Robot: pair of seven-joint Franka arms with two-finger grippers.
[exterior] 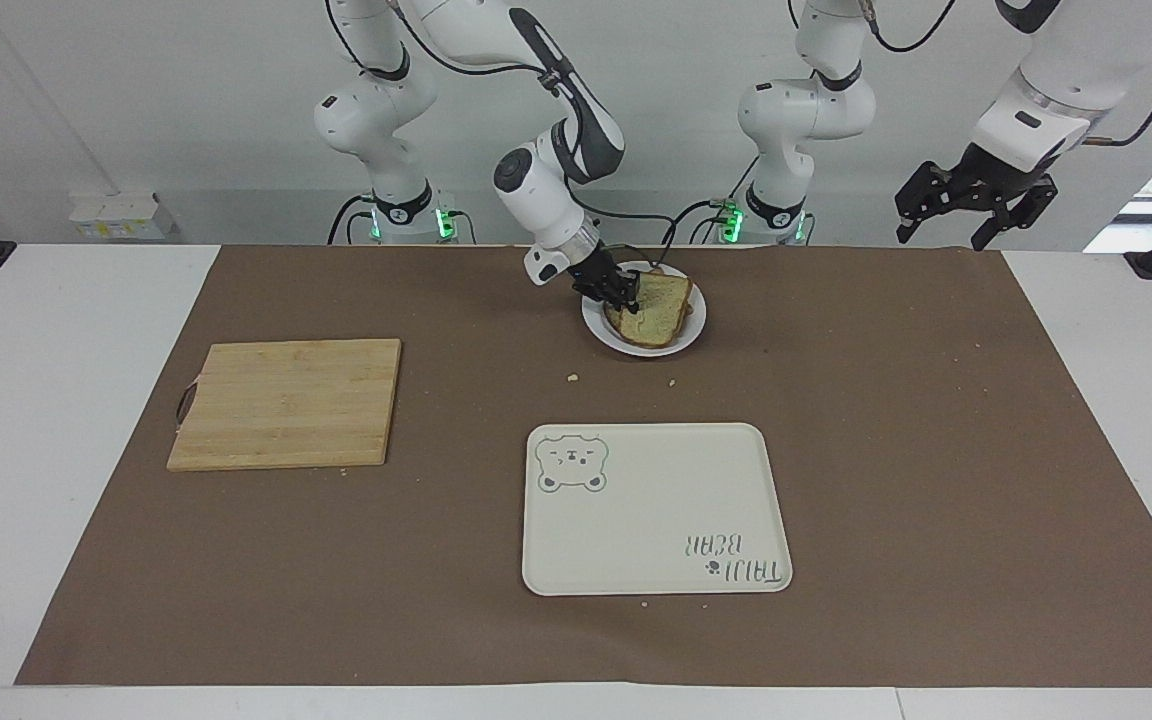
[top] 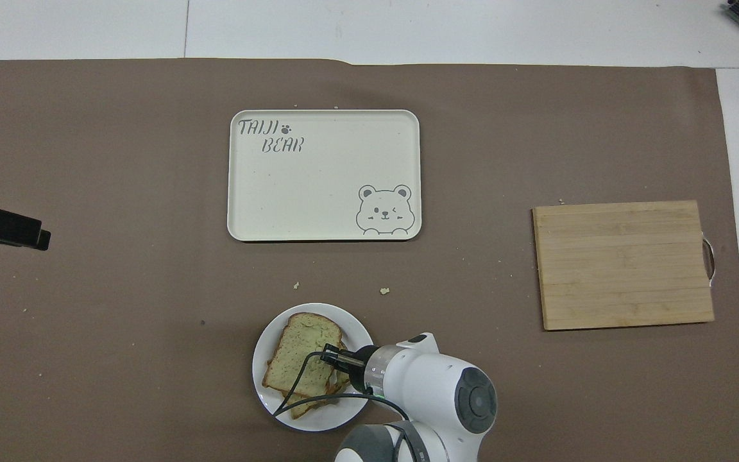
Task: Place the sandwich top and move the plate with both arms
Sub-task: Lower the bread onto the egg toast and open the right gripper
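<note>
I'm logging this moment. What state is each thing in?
sandwich top: lying on the toast, on the plate.
plate: on the mat, loaded.
right claw: at the slice's edge.
left claw: open, raised, waiting.
tray: bare.
cutting board: bare.

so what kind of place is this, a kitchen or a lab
Most likely a robotics lab staged as a kitchen task: two white arms are mounted at a plain table covered with brown paper, and the only kitchen items are a cutting board, a bear tray and a plate of bread.
</note>
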